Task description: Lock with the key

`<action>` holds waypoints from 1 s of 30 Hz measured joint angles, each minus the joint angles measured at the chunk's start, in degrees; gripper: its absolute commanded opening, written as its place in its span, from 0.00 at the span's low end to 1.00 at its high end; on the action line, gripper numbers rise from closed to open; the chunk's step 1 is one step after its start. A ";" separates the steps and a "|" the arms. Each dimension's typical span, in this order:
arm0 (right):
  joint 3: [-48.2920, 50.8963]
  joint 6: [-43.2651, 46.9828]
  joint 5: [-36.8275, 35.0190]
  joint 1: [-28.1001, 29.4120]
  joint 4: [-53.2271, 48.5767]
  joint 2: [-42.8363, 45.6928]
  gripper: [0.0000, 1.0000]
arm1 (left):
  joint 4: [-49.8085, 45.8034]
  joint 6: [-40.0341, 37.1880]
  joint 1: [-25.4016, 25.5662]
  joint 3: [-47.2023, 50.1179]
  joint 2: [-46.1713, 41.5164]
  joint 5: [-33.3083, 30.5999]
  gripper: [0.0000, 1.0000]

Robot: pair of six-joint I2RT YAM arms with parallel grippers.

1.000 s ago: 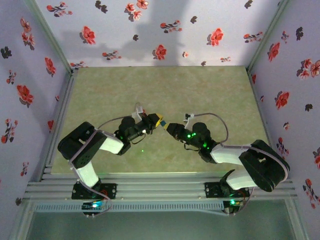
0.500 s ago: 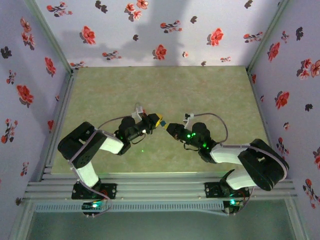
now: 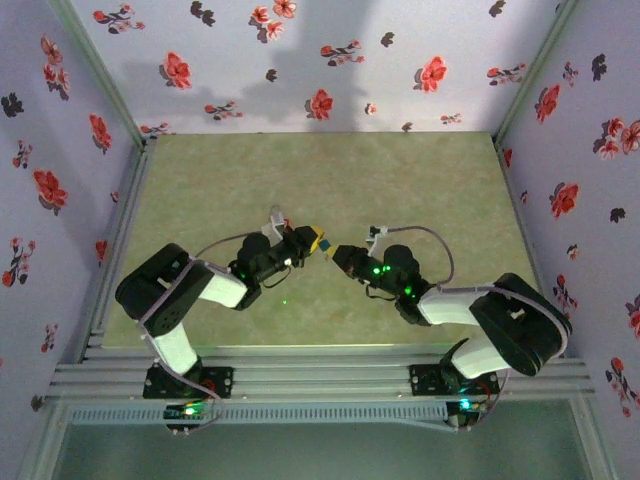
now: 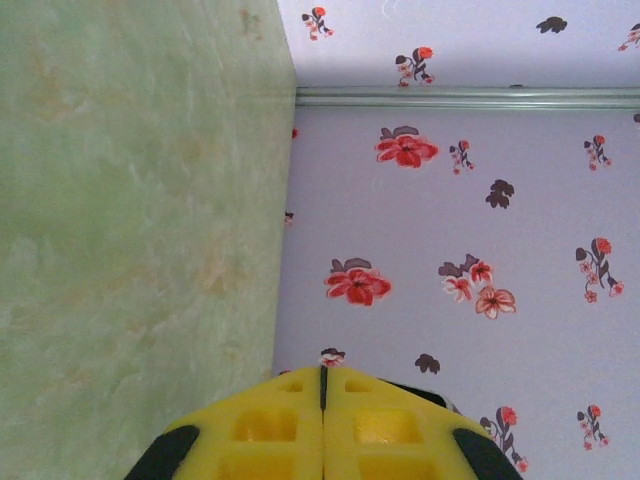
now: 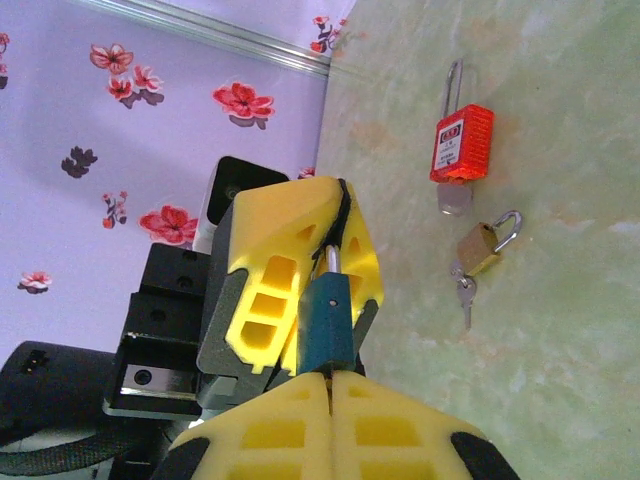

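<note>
**Item 1 – teal padlock.** Held off the table between the two arms, near the table's middle in the overhead view. Seen from the right wrist, its dark teal body juts out of the left arm's yellow fingers, and the metal shackle runs back into the seam between them.

**Item 2 – left gripper.** The fingers are pressed together with only a thin seam between them, and they clamp the teal padlock at its shackle end. Its own wrist view looks past the fingertips to the green table and the flowered wall. The padlock is hidden from that angle.

**Item 3 – right gripper.** The jaws are fully closed, with the yellow pads meeting along a narrow line. The tips touch the free end of the teal padlock's body, directly facing the left gripper. Whether a key sits pinched between the pads cannot be told, because the contact point is covered.

**Item 4 – red padlock.** It lies flat on the table, well apart from both grippers. Its thin shackle points away from the right wrist camera, and a pale metal piece sits at its near end.

**Item 5 – brass padlock.** It lies flat just beside the red one with its shackle raised open. Small keys lie touching its lower corner.
</note>
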State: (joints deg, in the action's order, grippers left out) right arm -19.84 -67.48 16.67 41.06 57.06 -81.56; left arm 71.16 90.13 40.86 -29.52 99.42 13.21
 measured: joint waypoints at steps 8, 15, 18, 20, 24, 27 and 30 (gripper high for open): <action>0.02 -0.52 -0.42 0.22 0.15 0.00 0.00 | 0.00 0.00 0.00 0.00 0.00 -0.20 0.00; 0.63 -0.72 -1.36 0.74 0.98 0.00 0.00 | 0.00 0.00 0.02 0.00 0.00 -0.17 0.00; 1.29 -0.76 -1.75 1.01 1.79 0.00 0.00 | 0.00 0.00 0.13 0.00 0.00 -0.13 0.00; 1.75 -0.98 -1.95 1.14 2.34 0.02 0.00 | -0.02 0.00 0.20 0.00 0.00 -0.11 0.00; 2.73 -1.20 -2.58 1.40 2.75 0.79 0.00 | -0.04 0.00 0.44 0.04 0.00 0.07 0.00; 3.39 -1.18 -2.97 1.60 2.71 1.79 0.00 | -0.02 0.00 0.66 0.04 0.00 0.48 0.00; 3.85 -1.16 -3.08 1.60 2.27 2.78 0.00 | 0.00 0.02 0.83 0.04 0.00 0.83 0.00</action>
State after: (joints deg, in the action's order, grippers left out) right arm -15.99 -68.64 13.58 42.65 59.33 -78.78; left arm 71.16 90.15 41.69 -29.47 99.42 14.04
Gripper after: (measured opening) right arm 0.051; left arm 0.075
